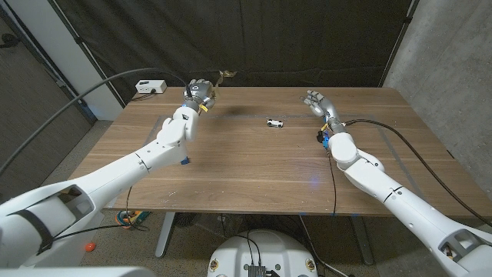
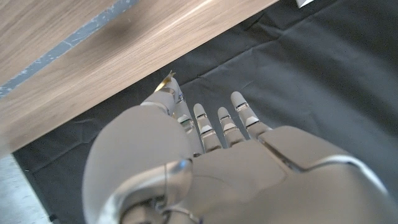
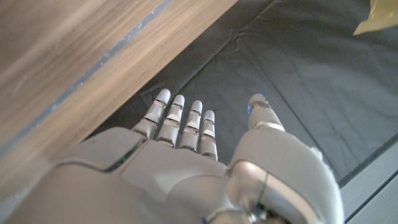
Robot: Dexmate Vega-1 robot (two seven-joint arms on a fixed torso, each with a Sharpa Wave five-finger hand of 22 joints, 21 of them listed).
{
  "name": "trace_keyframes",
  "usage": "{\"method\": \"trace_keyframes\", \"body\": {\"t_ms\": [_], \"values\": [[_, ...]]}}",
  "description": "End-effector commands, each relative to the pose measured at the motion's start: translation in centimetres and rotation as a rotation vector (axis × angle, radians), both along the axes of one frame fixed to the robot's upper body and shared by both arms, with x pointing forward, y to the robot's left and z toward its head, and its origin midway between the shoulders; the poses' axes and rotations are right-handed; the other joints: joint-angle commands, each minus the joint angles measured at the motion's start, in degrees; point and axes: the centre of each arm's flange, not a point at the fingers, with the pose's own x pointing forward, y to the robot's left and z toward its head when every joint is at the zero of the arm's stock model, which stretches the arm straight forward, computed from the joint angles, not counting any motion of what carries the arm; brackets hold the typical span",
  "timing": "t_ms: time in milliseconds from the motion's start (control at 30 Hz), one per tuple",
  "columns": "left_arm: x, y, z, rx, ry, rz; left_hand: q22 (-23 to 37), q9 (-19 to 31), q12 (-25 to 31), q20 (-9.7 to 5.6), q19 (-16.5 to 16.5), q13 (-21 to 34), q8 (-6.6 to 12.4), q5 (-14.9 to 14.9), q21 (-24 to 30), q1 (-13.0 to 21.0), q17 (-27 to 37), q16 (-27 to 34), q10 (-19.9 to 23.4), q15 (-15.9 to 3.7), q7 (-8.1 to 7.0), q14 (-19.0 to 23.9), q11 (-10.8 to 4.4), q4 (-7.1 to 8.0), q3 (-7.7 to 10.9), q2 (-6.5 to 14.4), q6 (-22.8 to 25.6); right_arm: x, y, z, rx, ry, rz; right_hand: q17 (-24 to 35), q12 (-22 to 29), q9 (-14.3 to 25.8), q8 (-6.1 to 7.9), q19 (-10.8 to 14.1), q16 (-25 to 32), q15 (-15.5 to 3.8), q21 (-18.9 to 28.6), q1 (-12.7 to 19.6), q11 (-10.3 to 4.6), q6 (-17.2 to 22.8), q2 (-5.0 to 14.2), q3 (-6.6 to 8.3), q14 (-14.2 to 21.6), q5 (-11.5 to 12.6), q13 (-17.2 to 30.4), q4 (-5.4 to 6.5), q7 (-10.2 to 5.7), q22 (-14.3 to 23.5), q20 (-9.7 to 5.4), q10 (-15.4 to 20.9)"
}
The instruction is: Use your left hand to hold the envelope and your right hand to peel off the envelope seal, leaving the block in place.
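My left hand (image 1: 199,92) is raised over the table's far edge, left of centre. A tan envelope (image 1: 226,75) sticks out from its fingertips against the black curtain. In the left wrist view a tan tip of the envelope (image 2: 169,77) shows beside the thumb of my left hand (image 2: 211,155), whose other fingers reach out straight. My right hand (image 1: 316,101) hovers over the far right of the table with fingers spread and nothing in it. The right wrist view shows my right hand (image 3: 199,155) and a yellow corner of the envelope (image 3: 379,17). A small white block (image 1: 274,123) lies on the table between the hands.
The wooden table (image 1: 254,177) ends at a black curtain (image 1: 292,38) behind. A white power strip (image 1: 151,86) sits beyond the far left corner. Black cables (image 1: 400,131) trail over the table's right side. A small blue piece (image 1: 184,161) shows under my left forearm.
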Motion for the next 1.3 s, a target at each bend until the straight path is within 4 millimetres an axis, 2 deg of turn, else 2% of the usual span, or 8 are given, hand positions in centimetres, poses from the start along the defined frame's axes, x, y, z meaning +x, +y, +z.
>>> {"method": "trace_keyframes", "body": {"t_ms": [33,333,667,1100,1200,1300], "values": [[-0.4,-2.8,3.7,0.176,0.059,-0.077,0.06,4.31,0.46,-0.79,0.39,0.2,15.28,0.59,0.69,0.21,0.1,0.1,0.52,-2.83,3.68,0.23,-0.49,-0.46,0.25,-0.96,7.68,-2.5,2.3,1.9,-0.226,-0.131,-0.213,0.13,-0.2,0.28,0.27,0.73,-0.25,-0.8,0.44,1.58,-0.87,0.5,-0.73,0.46,0.37,-0.19,0.24,-0.05,-0.04,0.13,-0.17,-0.1],[-1.1,-5.4,5.3,0.303,0.063,-0.102,-0.12,3.15,0.81,-1.45,0.9,-0.07,15.67,1.29,1.22,0.23,-0.05,0.18,1.59,-3.44,3.42,0.62,-1.27,-1.15,0.48,-2.02,9.31,-3.3,3.8,2.4,-0.303,-0.22,-0.317,0.17,-0.78,0.3,-0.16,1.2,-0.68,-2.13,0.43,3.06,-1.36,0.06,-3.04,-0.15,-0.16,0.03,0.25,0.4,-0.56,0.17,-0.99,-1.15],[-2.1,-7.8,5.8,0.442,0.071,-0.125,-0.37,1.28,0.97,-1.94,1.13,-0.53,15.94,2.28,1.68,0.21,-0.33,0.24,2.45,-4.18,3.14,1.15,-2.36,-2.08,0.81,-3.49,11.65,-4.2,4.7,2.9,-0.335,-0.311,-0.383,0.29,-1.83,0.35,-0.71,1.09,-1.15,-2.77,0.23,3.66,-1.25,-0.83,-5.06,-1.2,-1.62,0.62,0.28,0.98,-0.74,0.25,-1.72,-3.54],[-2.5,-10.7,6.5,0.613,0.088,-0.133,-0.54,-1.08,1.16,-2.42,1.35,-1.09,15.72,3.13,2.2,-0.21,-0.58,0.27,3.5,-4.82,2.82,1.52,-3.04,-2.57,1.33,-4.44,13.49,-5.1,5.6,3.5,-0.408,-0.373,-0.39,0.31,-1.97,0.37,-0.82,0.8,-1.21,-3.13,0.02,4.08,-1.61,-1.04,-6.26,-1.76,-2.13,1.09,0.3,1.05,-1.1,0.28,-1.98,-3.89],[-2.6,-11.3,6.8,0.638,0.084,-0.141,-0.57,-1.57,1.22,-2.4,1.33,-1.2,15.6,3.28,2.29,-0.33,-0.62,0.34,3.76,-5.15,2.81,1.8,-3.08,-2.63,1.44,-4.59,13.69,-5.3,6.0,3.6,-0.43,-0.387,-0.377,0.3,-1.97,0.39,-0.75,0.83,-1.16,-3.33,-0.01,4.61,-2.33,-0.85,-6.7,-1.87,-2.15,1.4,0.31,0.98,-1.35,0.29,-2.07,-3.91],[-2.8,-12.2,7.1,0.669,0.069,-0.156,-0.6,-2.07,1.18,-2.41,1.31,-1.32,15.48,3.41,2.37,-0.41,-0.68,0.37,3.77,-5.31,2.8,1.99,-3.13,-2.73,1.58,-4.76,13.87,-5.6,6.4,3.6,-0.449,-0.405,-0.372,0.3,-1.92,0.4,-0.53,1.11,-1.09,-3.5,0.05,5.33,-2.44,-0.25,-6.99,-1.86,-2.09,1.78,0.32,0.9,-1.63,0.3,-2.44,-3.78]]}}
